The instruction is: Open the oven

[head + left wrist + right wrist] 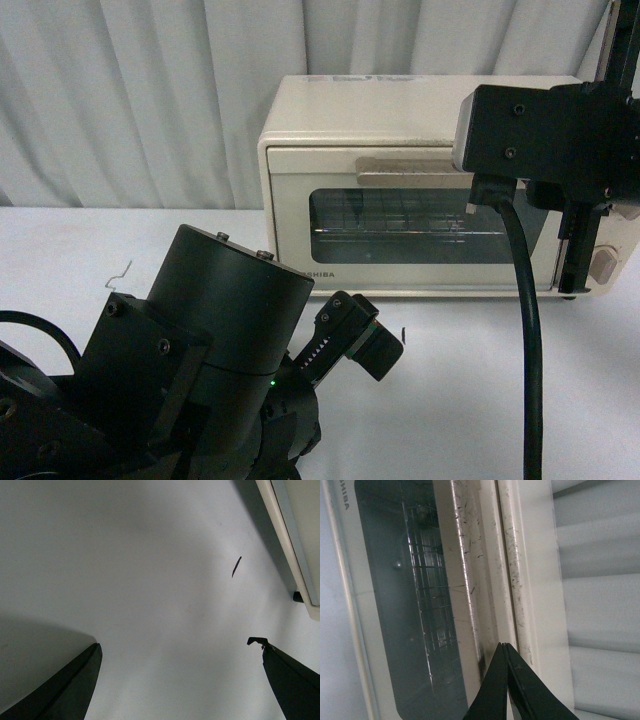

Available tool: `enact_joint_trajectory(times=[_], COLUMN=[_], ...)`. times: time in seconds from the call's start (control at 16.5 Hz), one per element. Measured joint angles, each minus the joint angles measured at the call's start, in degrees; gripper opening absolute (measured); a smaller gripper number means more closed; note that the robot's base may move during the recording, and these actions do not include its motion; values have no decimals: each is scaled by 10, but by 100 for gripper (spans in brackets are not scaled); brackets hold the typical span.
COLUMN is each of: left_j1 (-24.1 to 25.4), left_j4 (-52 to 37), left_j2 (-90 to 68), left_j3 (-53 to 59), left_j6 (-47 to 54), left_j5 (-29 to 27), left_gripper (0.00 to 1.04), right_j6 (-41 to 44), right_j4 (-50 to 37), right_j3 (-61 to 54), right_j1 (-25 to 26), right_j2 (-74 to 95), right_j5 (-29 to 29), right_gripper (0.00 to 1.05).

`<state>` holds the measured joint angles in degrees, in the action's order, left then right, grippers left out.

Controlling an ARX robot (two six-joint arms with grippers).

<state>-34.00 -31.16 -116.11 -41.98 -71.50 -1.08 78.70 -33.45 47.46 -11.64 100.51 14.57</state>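
Note:
The cream oven [400, 190] stands on the white table with its glass door closed and the beige bar handle [400, 168] along the door's top. My right arm [540, 130] hangs in front of the oven's upper right part. In the right wrist view, my right gripper [504, 646] is shut, its tips at the seam beside the handle [462, 580], next to the door glass [390, 590] and the wire rack [427, 580] behind it. My left gripper [176, 642] is open over bare table, in front of the oven's lower edge [295, 540].
One beige knob [603, 266] shows at the oven's lower right. A black cable [525, 330] hangs from the right wrist. A small dark fleck [236, 566] and a thin wire scrap [120, 270] lie on the table [470, 400]. A pleated curtain [130, 100] closes off the back.

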Motion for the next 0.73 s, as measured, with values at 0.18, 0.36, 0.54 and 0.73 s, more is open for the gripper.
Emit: enact_joint_trajectory(times=[0.18,0.36,0.54,0.73], left_j1=[0,0,0,0], left_j4=[0,0,0,0], left_j2=[0,0,0,0], left_j3=[0,0,0,0], left_j6=[0,0,0,0], left_j5=[0,0,0,0], left_gripper=[98,98,98,98], right_j6=[-12,-23,-33,-53], right_j4=[0,12,31,48], right_j3=[0,0,0,1], right_j1=[0,0,4,5], right_j2=[4,4,2,-3], right_j5=[0,0,0,3], right_gripper=[2,2,2,2])
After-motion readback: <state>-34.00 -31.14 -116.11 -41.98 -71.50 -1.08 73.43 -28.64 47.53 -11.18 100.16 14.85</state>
